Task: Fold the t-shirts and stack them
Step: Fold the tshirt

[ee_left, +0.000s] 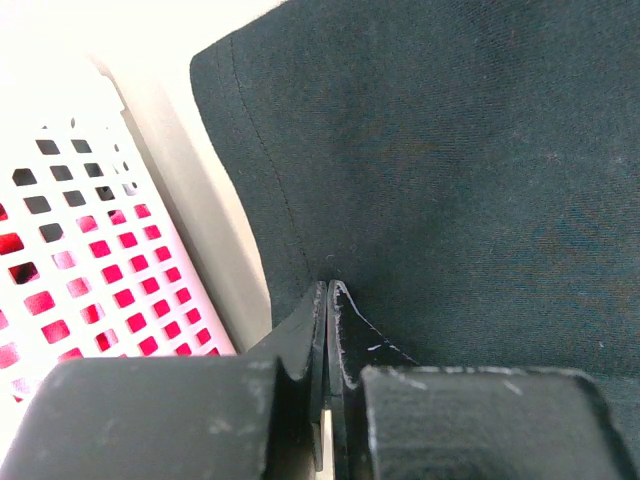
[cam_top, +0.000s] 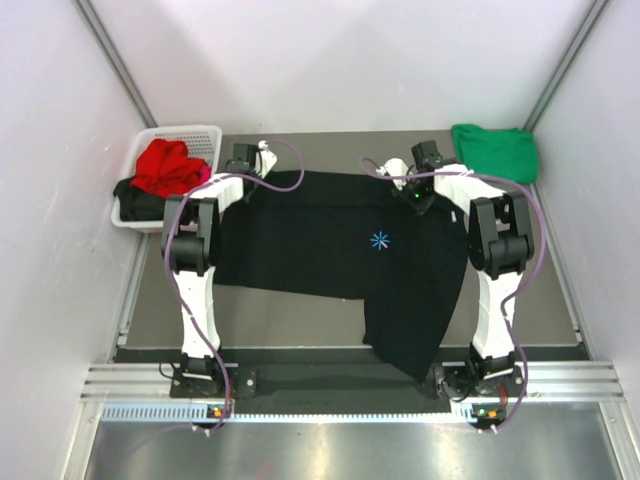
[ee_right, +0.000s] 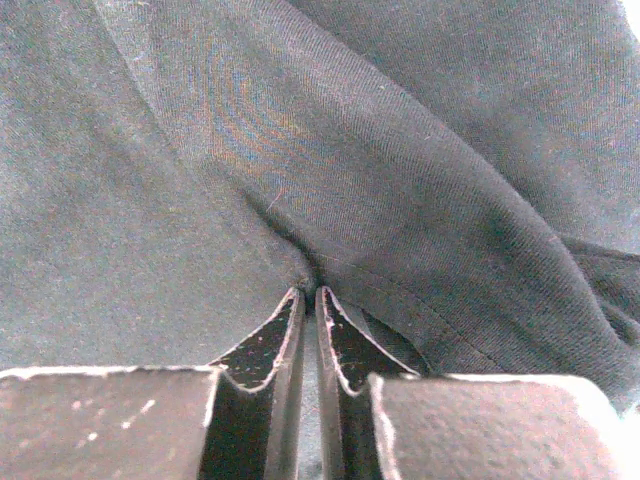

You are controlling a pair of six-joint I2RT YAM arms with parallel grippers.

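Note:
The large black t-shirt [cam_top: 340, 260] with a tiny blue chest mark [cam_top: 379, 240] lies spread on the table, one corner hanging over the near edge. My left gripper [cam_top: 262, 158] is shut on its far left edge; the wrist view shows the closed fingers [ee_left: 328, 300] pinching black cloth [ee_left: 450, 180]. My right gripper [cam_top: 418, 200] is shut on the shirt's far right part, its tips [ee_right: 308, 298] pinching a fold of black cloth [ee_right: 330, 170]. A green t-shirt [cam_top: 495, 152] lies folded at the far right. Red [cam_top: 168, 167], pink and black shirts sit in the basket.
The white lattice basket [cam_top: 200, 134] stands at the far left, close to my left gripper; it also shows in the left wrist view [ee_left: 60, 270]. Grey walls enclose the table on both sides and at the back.

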